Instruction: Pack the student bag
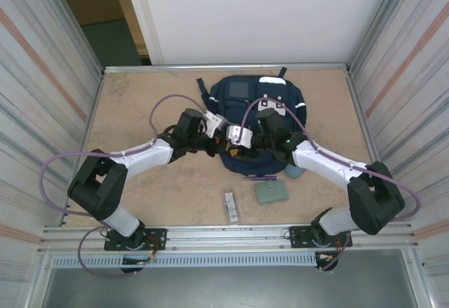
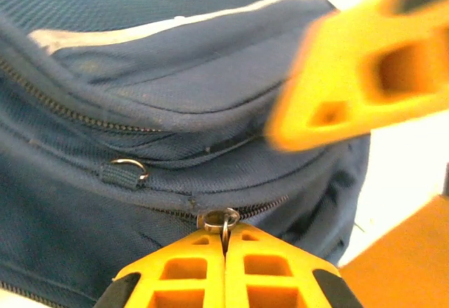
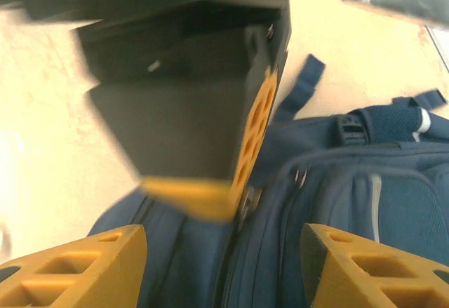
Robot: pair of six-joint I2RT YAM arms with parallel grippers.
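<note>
Top external: navy striped student bag [image 1: 242, 104].

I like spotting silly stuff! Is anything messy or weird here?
Nothing looks spilled or broken. The student bag lies flat, and a grey-green pad and a slim striped strip lie loose on the table near it, not yet packed.

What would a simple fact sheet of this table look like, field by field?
Bag: navy-blue fabric backpack with thin white stripes, lying on the tan tabletop
Left gripper: shut on the backpack's metal zipper pull ring
Right gripper: open above the backpack, nothing between its fingers
Loose items: flat grey-green square and small pale stick-shaped item, between the backpack and the arm bases
</note>
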